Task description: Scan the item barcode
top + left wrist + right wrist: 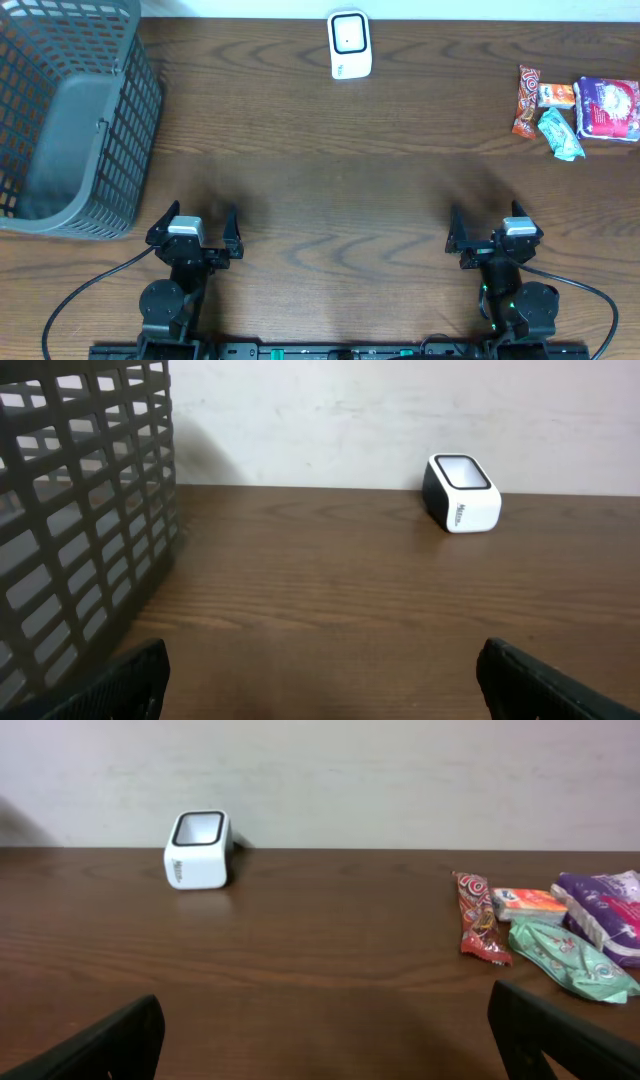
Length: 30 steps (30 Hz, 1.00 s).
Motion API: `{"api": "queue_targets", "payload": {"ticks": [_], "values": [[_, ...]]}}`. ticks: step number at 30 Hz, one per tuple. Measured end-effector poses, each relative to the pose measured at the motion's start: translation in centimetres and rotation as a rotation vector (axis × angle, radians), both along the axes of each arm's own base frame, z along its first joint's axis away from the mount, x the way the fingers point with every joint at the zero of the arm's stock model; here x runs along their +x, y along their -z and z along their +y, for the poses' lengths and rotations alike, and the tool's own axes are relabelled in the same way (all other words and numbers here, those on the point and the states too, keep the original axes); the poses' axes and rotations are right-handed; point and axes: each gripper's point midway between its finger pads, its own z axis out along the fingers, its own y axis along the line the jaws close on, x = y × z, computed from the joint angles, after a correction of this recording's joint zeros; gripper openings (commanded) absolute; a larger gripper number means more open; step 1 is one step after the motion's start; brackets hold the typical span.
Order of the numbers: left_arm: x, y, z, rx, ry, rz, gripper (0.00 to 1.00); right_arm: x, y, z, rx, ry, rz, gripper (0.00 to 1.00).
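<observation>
A white barcode scanner (349, 44) with a dark window stands at the back middle of the table; the scanner (463, 493) and the scanner (199, 849) show in both wrist views. Several snack packets lie at the back right: a red packet (525, 101), an orange one (556, 95), a green one (561, 134) and a purple bag (607, 108). My left gripper (194, 232) rests open near the front left, nothing between its fingers. Open too and holding nothing, the right gripper (492, 228) sits at the front right, well short of the packets.
A grey mesh basket (70, 110) fills the back left corner, and the basket (80, 530) stands close to the left gripper's left side. Bare wooden tabletop (340, 190) lies between the grippers and the scanner.
</observation>
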Motion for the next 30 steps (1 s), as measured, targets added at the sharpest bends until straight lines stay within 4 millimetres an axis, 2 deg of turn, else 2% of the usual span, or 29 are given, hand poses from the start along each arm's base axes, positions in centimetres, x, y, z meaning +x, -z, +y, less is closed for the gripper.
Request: {"api": "queue_targets", "payload": {"ticks": [30], "values": [[0.00,0.00,0.00,0.000,0.000,0.000,0.98,0.02,0.00,-0.28,0.008,0.012,0.001,0.99]]}}
